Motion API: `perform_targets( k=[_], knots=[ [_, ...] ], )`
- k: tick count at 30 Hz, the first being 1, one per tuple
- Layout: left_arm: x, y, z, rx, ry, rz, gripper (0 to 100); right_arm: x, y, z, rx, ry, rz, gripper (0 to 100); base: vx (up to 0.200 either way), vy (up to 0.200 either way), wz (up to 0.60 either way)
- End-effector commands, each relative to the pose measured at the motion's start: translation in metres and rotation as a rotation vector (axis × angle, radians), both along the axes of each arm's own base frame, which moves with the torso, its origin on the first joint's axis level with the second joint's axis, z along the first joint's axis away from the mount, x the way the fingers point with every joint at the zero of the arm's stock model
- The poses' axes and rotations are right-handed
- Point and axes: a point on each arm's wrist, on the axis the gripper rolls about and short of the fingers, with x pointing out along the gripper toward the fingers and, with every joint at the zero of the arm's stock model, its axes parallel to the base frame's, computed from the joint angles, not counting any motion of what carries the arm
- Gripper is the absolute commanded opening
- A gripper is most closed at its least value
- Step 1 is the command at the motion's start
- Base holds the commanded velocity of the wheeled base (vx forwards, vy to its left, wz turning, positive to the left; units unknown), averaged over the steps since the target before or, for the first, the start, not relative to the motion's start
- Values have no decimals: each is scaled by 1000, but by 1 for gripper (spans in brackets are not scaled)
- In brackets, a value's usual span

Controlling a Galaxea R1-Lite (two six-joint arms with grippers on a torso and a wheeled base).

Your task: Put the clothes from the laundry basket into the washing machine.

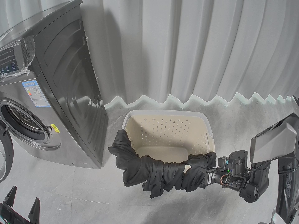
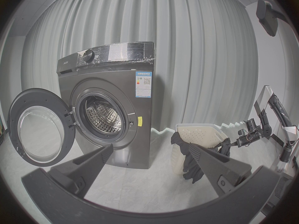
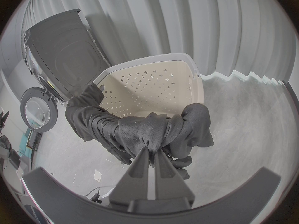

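Firstly, we locate the washing machine (image 1: pixel 62 103) at far left, door (image 2: pixel 40 126) swung open and drum opening (image 2: pixel 102 115) exposed. The left gripper (image 1: pixel 22 203) sits low in front of it, jaws spread, holding nothing. Next comes the laundry basket (image 1: pixel 168 113), near the machine's side panel. The black garment (image 1: pixel 149 171) lies twisted like a rope along the basket's near edge: its left end drapes over the rim corner nearest the machine, and its right end is pinched between the closed jaws of the right gripper (image 3: pixel 151 154). We judge that its long axis runs from the right gripper toward the machine, so the drum opening lies beyond the free end; the left arm is nearer that opening.
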Motion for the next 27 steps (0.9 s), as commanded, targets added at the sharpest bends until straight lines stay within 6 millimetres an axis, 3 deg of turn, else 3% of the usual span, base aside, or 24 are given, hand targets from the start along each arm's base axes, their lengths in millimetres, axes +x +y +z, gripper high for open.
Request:
perform_targets(
  k=[1,7,10,19,27],
  knots=[
    [0,0,-5,0,-1,0,100,-10,1,11,9,-14,19,0,0,0,0],
    [0,0,-5,0,-1,0,100,-31,8,45,43,-81,72,0,0,0,0],
    [0,0,-5,0,-1,0,100,-37,8,49,44,-84,82,0,0,0,0],
    [0,0,-5,0,-1,0,100,-38,8,47,44,-77,86,0,0,0,0],
    [0,0,-5,0,-1,0,100,-35,5,26,8,-6,69,0,0,0,0]
  ],
)
